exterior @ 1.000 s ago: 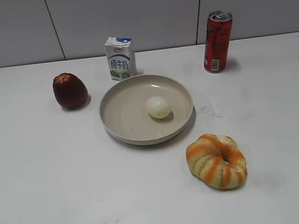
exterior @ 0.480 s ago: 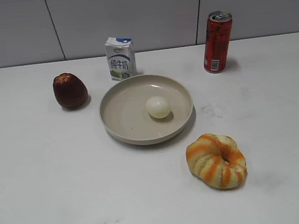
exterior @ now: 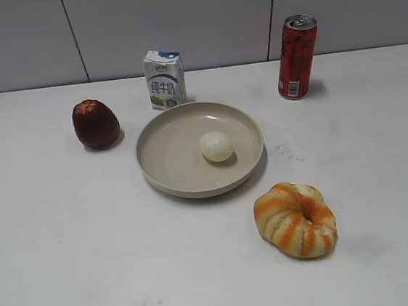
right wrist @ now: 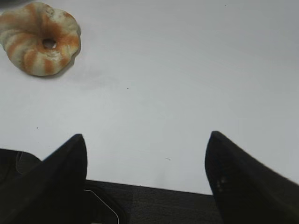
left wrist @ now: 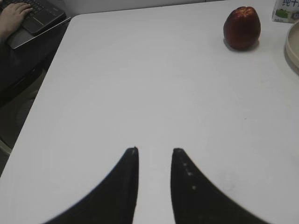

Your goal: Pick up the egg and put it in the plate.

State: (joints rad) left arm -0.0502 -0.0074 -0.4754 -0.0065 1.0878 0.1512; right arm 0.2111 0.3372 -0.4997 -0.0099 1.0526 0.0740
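Note:
The pale cream-white egg [exterior: 216, 146] lies inside the wide beige plate [exterior: 162, 157], right of its middle. The plate's rim also shows at the right edge of the left wrist view [left wrist: 293, 51]. Neither arm shows in the exterior view. My left gripper [left wrist: 154, 150] hangs over bare white table, its fingers a small gap apart and empty. My right gripper [right wrist: 145, 136] is open wide and empty over the table's near edge, far from the plate.
A dark red apple [exterior: 95, 124] sits left of the plate. A milk carton [exterior: 164, 79] stands behind it and a red can [exterior: 297, 57] at the back right. A striped orange-and-cream bread ring [exterior: 296, 219] lies front right. A laptop [left wrist: 28, 21] sits off the table's left edge.

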